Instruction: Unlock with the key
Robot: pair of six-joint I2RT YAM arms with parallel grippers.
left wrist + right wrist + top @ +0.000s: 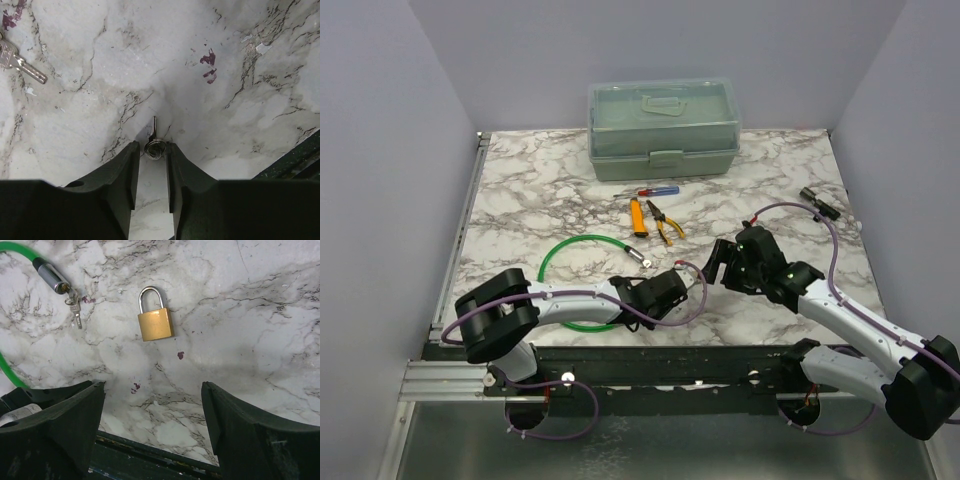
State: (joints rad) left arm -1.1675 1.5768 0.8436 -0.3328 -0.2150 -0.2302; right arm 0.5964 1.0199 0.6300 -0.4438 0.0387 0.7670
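A brass padlock (156,322) with a silver shackle lies flat on the marble table, its shackle shut. My left gripper (152,146) is low over the table, its fingers closing on the ring end of a small silver key (154,142) whose blade points forward. In the top view this gripper (670,285) is near the table's front middle. My right gripper (152,390) is wide open and empty above the front edge, with the padlock ahead of it; it also shows in the top view (722,262). I cannot make out the padlock in the top view.
A green cable lock (578,243) loops left of centre; its metal head (51,276) carries hanging keys (75,312), also seen in the left wrist view (22,62). A green toolbox (663,128) stands at the back. A screwdriver (645,191), orange tool (637,217) and pliers (666,223) lie mid-table.
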